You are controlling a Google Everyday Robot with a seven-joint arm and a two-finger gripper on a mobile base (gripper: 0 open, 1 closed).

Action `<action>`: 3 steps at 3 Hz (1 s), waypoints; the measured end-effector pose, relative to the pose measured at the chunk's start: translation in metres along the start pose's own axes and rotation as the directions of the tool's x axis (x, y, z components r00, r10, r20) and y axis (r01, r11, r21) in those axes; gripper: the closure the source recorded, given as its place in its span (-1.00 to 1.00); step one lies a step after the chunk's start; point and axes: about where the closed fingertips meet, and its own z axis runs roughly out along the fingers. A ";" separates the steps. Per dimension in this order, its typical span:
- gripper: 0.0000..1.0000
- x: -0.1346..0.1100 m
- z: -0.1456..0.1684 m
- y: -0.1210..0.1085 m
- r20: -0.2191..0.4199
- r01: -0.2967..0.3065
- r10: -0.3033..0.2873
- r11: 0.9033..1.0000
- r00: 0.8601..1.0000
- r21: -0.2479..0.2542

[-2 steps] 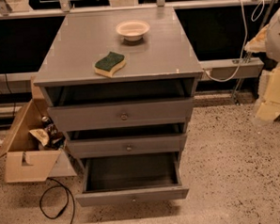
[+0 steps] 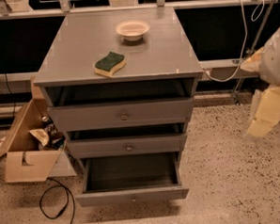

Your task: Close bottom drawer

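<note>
The grey three-drawer chest (image 2: 72,76) stands in the middle of the camera view. Its bottom drawer (image 2: 132,196) is pulled far out, and its inside looks empty. A small round knob (image 2: 133,198) sits in the centre of its shallow front panel. The middle drawer (image 2: 127,145) and the top drawer (image 2: 123,114) each stick out a little. My gripper (image 2: 265,119) shows as a pale yellowish shape under the white arm (image 2: 274,55) at the right edge. It is apart from the chest, to the right of it at about middle-drawer height.
A green and yellow sponge (image 2: 109,63) and a small bowl (image 2: 133,29) lie on the chest top. An open cardboard box (image 2: 27,157) with clutter stands left of the chest. A black cable (image 2: 55,203) loops on the speckled floor. A white cable (image 2: 222,74) hangs behind on the right.
The pale arm and gripper at the right have shifted slightly down and to the left. The drawers have not moved.
</note>
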 end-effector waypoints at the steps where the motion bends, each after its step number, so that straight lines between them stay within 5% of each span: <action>1: -1.00 0.006 0.063 0.030 0.096 -0.070 0.075 0.996 0.993 -0.059; 2: -1.00 0.013 0.095 0.044 0.109 -0.101 0.108 0.992 0.988 -0.072; 3: -1.00 0.012 0.095 0.044 0.110 -0.099 0.107 0.992 0.988 -0.071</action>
